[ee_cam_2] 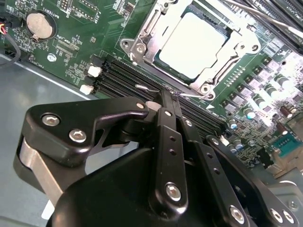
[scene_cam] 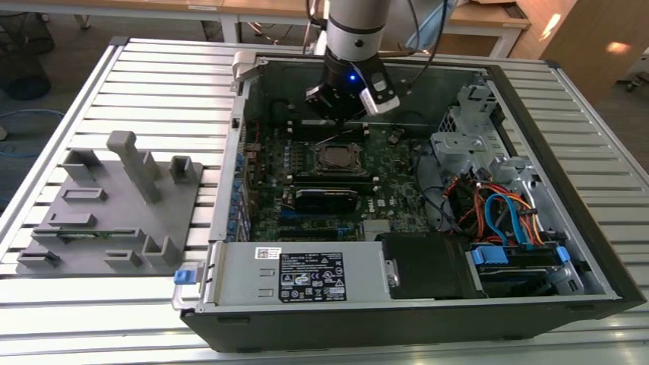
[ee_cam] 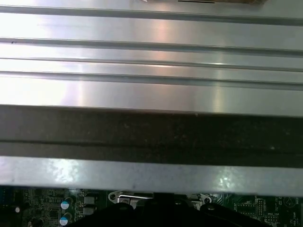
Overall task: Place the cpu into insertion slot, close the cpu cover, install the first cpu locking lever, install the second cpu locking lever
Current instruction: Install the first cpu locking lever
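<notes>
Black-and-white printed label [scene_cam: 311,277] with rows of small print and symbols, on the grey power supply [scene_cam: 239,287], well apart from the gripper [scene_cam: 341,119]: too small to read. Fine white lettering on the green motherboard [ee_cam_2: 71,56], beside the coin cell battery [ee_cam_2: 39,24], well apart from the closed fingers [ee_cam_2: 165,123].

Cpu [ee_cam_2: 196,45] flat beneath lowered cpu cover [ee_cam_2: 147,33]

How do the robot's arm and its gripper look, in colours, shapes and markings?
The arm is a pale grey tube with a black band, ending in a black wrist with a small blue light. The gripper is black, built of hinged link bars with silver screws.
</notes>
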`<state>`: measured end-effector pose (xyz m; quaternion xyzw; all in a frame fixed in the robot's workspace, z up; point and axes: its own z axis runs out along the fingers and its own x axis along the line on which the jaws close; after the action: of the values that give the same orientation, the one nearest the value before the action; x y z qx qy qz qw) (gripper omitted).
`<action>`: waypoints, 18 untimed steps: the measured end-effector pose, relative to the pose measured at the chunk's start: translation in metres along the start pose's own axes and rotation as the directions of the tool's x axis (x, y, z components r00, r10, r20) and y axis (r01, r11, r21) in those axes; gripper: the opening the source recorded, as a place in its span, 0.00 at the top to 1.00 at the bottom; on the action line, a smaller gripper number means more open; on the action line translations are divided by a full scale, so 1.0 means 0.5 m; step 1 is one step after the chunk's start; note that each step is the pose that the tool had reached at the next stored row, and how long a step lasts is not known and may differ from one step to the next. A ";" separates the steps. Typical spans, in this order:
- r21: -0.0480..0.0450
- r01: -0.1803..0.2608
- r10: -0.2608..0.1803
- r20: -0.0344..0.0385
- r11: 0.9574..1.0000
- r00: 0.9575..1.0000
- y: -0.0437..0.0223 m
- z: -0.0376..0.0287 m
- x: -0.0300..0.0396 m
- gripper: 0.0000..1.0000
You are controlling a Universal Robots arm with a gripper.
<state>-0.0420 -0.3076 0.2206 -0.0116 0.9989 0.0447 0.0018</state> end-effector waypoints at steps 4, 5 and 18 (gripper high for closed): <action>0.000 0.000 0.000 0.000 1.000 1.000 0.000 0.002 -0.005 0.90; 0.000 0.000 0.000 0.000 1.000 1.000 0.000 0.002 -0.006 0.90; 0.000 0.000 0.000 0.000 1.000 1.000 -0.002 0.014 -0.019 0.90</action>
<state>-0.0323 -0.3076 0.2136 -0.0116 0.9989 0.0447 0.0018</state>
